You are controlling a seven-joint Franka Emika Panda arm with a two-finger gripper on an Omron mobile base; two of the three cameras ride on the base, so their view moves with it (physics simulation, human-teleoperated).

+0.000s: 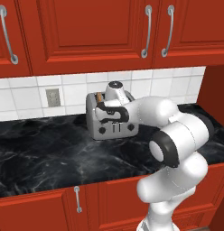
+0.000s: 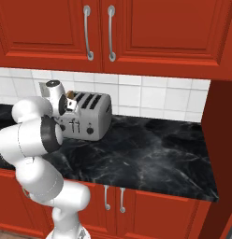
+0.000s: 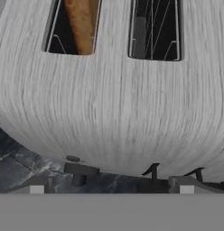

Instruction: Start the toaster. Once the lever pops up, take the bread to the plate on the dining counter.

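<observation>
Black marble wall counter (image 1: 50, 149) carries the grey toaster (image 2: 92, 121) against the tiles, the bread (image 3: 80, 25) sits in its leftmost slot, and the gripper (image 3: 111, 182), jaws spread wide and empty above the front edge, should be lowered squarely onto one thin slider (image 1: 114, 127)

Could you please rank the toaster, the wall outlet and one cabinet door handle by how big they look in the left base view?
1. toaster
2. cabinet door handle
3. wall outlet
</observation>
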